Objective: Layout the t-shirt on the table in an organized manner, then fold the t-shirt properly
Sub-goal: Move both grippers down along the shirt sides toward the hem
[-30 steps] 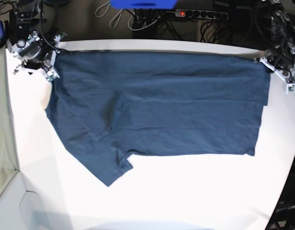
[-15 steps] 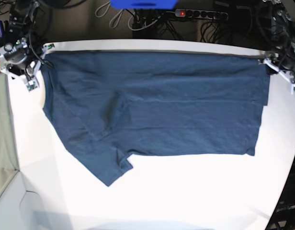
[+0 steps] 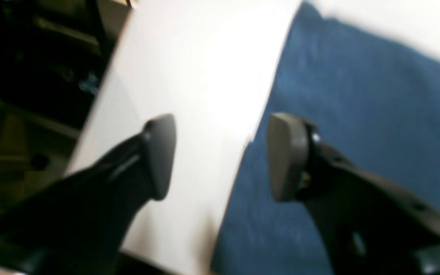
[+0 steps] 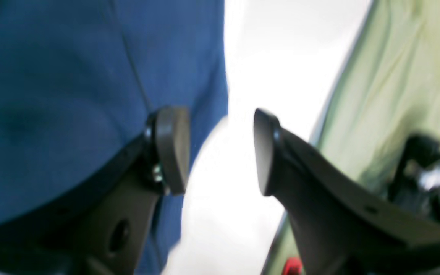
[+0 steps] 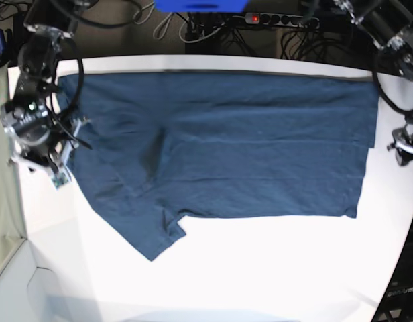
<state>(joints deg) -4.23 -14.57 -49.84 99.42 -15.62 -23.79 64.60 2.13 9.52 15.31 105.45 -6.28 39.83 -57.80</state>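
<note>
I have both grippers up at the sides of the table (image 5: 280, 268), with the t-shirt (image 5: 260, 154) laid out between them. Going by the base view, the shirt spreads wide from left to right across the far half of the tabletop. Its far part is doubled over in a long band, and the band's near edge makes a step at the right side. Left of the middle I see a loose, slanting ridge of cloth, and a flap pokes out toward the near left.

My left gripper (image 3: 220, 156) is at the scene's right, jaws wide with nothing between them. In its wrist view, 1 finger shows against the shirt's edge and the other against white tabletop.

My right gripper (image 4: 220, 152), at the scene's left, is wide apart too and holds nothing. Its wrist view has 1 finger in front of navy cloth and 1 in front of the table. Past the table edge there, I see pale green fabric (image 4: 392, 76) and a blurred black object (image 4: 422, 179). No fingertip touches the shirt.
</note>
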